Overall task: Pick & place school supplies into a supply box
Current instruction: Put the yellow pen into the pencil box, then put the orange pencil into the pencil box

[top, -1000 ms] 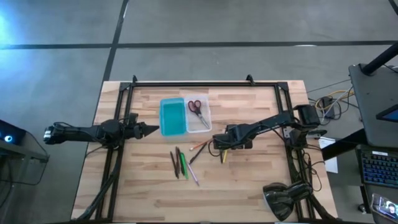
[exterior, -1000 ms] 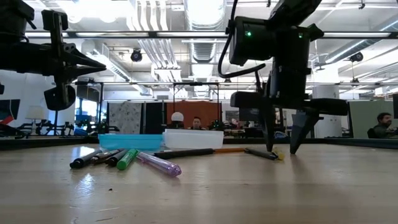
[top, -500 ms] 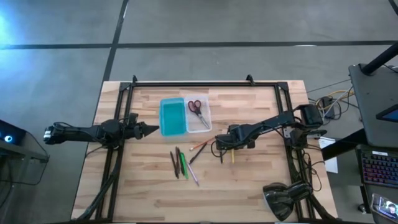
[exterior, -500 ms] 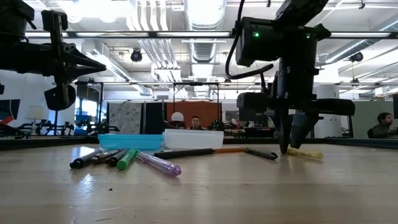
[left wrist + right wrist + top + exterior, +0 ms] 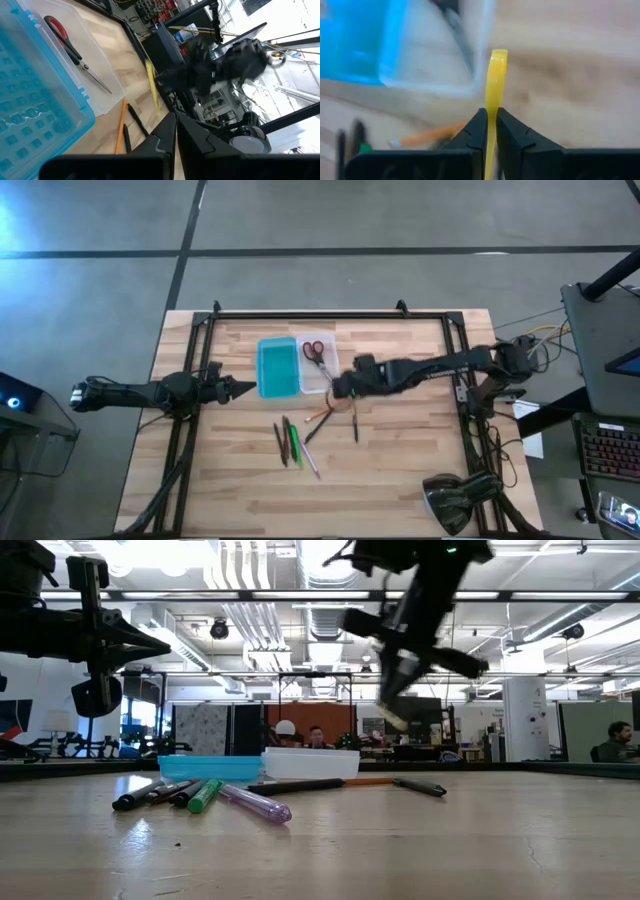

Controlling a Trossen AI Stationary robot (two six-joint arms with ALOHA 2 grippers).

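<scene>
My right tool (image 5: 489, 131) clamps one yellow pencil (image 5: 494, 80), long axis pointing toward the supply box (image 5: 297, 366); left tool (image 5: 244, 388) closed, empty.

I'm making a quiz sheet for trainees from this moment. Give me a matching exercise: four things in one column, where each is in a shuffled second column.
Things:
1. scissors
2. yellow pencil
3. green pen
4. left gripper

Places:
A. lying on the table
B. pinched in the right gripper, off the table
C. in the clear tray
D. hovering left of the teal lid

Pairs: 1-C, 2-B, 3-A, 4-D
</scene>
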